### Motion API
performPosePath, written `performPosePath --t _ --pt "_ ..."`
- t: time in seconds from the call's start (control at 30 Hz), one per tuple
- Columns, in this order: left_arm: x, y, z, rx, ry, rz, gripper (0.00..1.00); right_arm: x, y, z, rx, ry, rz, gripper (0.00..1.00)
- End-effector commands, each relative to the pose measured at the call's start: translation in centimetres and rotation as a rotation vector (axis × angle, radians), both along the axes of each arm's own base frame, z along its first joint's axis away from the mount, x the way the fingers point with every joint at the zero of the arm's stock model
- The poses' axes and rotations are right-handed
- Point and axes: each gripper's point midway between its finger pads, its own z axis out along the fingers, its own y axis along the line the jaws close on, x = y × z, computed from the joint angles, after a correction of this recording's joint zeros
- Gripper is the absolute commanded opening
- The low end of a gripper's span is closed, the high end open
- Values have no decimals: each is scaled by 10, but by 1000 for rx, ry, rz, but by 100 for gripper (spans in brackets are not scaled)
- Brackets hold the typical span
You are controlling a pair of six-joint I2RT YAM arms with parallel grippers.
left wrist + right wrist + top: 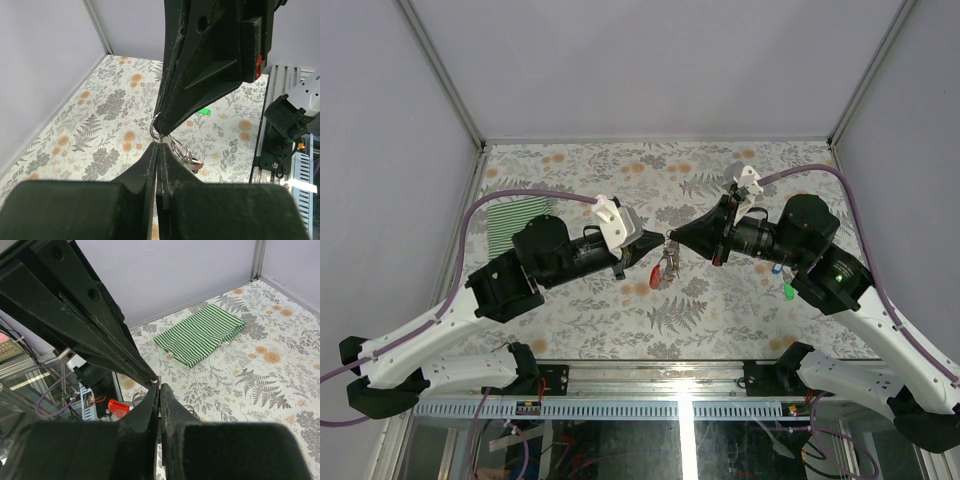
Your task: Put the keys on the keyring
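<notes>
Left claw (158,149) and right claw (160,389) meet tip to tip, both squeezed tight on the keyring (155,129), probably to keep it steady.

- Green striped cloth (510,225) — folded, lying flat at the table's far left, close to the wall.
- Floral table cover (620,320) — grey ferns and orange blossoms.
- Plain grey walls (650,60) on three sides.

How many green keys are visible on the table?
1. The green key lies on the table beside the right arm, away from the keyring held up between the arms. More may be hidden under the arms.
</notes>
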Motion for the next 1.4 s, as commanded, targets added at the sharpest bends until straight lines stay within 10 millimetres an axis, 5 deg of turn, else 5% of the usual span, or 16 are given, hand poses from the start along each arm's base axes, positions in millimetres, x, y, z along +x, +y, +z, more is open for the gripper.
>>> performPosePath --t 0.0,0.67,0.9,1.37 --pt "-1 10 36 -87 -68 26 0 -4 -4 23 33 -57 0 0" --pt "-12 -3 22 -53 -44 -63 0 -6 -5 53 160 -96 -8 0" --pt "-18 -6 22 -52 -36 -99 0 -4 -1 48 153 -78 2 0" --pt "-5 15 35 -138 -46 29 26 8 -13 17 48 -69 -97 0"
